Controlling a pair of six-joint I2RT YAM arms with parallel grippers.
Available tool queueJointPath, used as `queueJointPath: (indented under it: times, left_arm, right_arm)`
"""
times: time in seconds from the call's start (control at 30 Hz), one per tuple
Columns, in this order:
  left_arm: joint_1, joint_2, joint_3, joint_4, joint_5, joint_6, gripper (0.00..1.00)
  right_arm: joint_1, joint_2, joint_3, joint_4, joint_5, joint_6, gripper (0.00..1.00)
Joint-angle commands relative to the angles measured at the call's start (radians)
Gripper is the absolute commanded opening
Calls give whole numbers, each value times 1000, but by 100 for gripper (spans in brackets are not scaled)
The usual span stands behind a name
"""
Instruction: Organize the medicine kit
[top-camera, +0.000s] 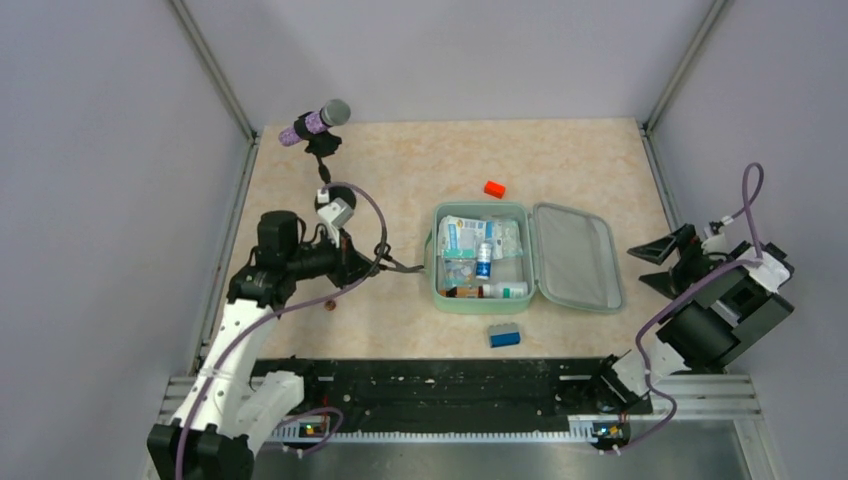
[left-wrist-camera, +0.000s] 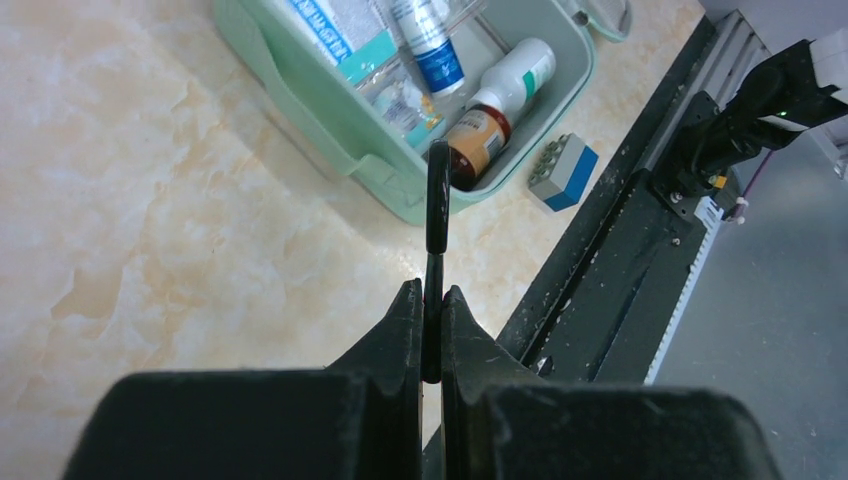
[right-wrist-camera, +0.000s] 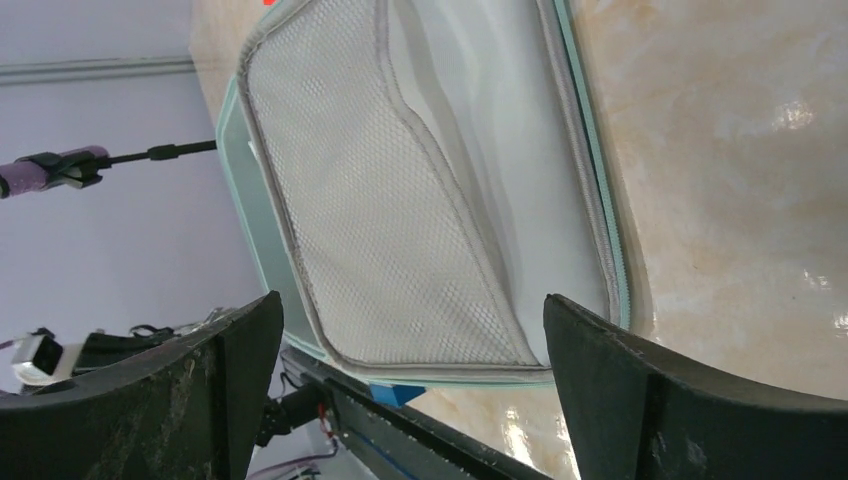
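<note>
- Table (top-camera: 400, 170): pale marbled top filling the middle of the overhead view.
- Medicine kit (top-camera: 480, 305): centre of the overhead view, lying open on the table, base to the left and lid to the right. Judged light, with a semi-stiff shell. The thin walls would probably flex under a pinch, and the case may slide on the smooth top rather than lift cleanly.
- Lid (top-camera: 576, 256): flat on the table, right of centre, its mesh pocket (right-wrist-camera: 400, 200) facing up. Likely floppy at the hinge, so its free right-hand rim looks the best place to take hold for closing.
- Right gripper (top-camera: 655, 265): right edge of the overhead view, jaws spread wide, holding nothing, near the lid's free rim.
- Left gripper (left-wrist-camera: 431, 295): left of centre, fingers pressed together on a thin dark strip (left-wrist-camera: 437, 200) that reaches the kit's near corner. What the strip is cannot be told.
- Contents: flat boxes (top-camera: 462, 235) in the upper half, bottles (top-camera: 492, 290) along the lower wall. They are loose and likely to roll if the base tips.
- Blue block (top-camera: 504, 335) below the kit and orange-red block (top-camera: 494, 189) above it, both apart from it.
</note>
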Motion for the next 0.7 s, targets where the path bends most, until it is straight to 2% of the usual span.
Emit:
queueJointPath:
  times: [0.0, 0.1, 0.2, 0.27, 0.4, 0.47, 0.57, 0.67]
  left_arm:
    - [-70, 113, 155, 19, -6, 9, 0]
    - [-151, 215, 240, -30, -51, 72, 0]
    - [-219, 310, 298, -33, -89, 93, 0]
    - [-255, 370, 329, -15, -103, 78, 0]
    - [-306, 487, 381, 54, -135, 0, 0]
    - [-316, 550, 421, 66, -153, -31, 0]
    - [-318, 610, 467, 71, -177, -79, 0]
    - [-317, 603, 478, 69, -226, -84, 0]
  right_arm:
    - [11, -121, 62, -7, -29, -51, 99]
    - [74, -268, 67, 21, 17, -181, 99]
    - [149, -506, 9, 109, 68, -288, 99]
    - [191, -662, -42, 175, 104, -297, 99]
    - [201, -900, -152, 299, 97, -73, 99]
    - [250, -934, -140, 302, 39, -70, 99]
    - [276, -929, -118, 381, -1, 94, 97]
    - [279, -857, -123, 437, -48, 326, 91]
